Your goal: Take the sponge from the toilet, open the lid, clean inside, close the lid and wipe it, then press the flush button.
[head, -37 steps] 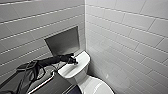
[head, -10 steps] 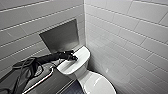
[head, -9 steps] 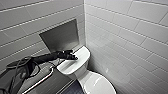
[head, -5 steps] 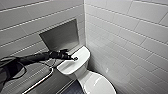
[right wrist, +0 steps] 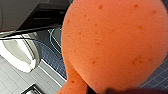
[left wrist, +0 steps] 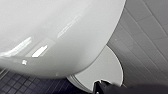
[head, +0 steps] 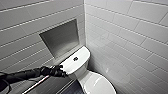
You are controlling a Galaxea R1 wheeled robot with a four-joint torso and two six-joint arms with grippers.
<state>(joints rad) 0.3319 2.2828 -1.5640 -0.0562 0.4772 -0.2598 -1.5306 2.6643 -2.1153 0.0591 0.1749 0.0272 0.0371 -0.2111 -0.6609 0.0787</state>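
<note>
The sponge (right wrist: 110, 45) is orange-red with darker specks, the toilet (head: 78, 65) white, the wall tiles (head: 125, 32) pale grey.

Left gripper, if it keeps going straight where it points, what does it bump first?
Most likely the tank end of the toilet: the left gripper points at it from close by. Depth is unclear, so it may be touching.

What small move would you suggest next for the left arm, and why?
Probably draw the left end effector clear of the tank: it has backed from near the flush button to the tank's edge, and the lid is already shut.
</note>
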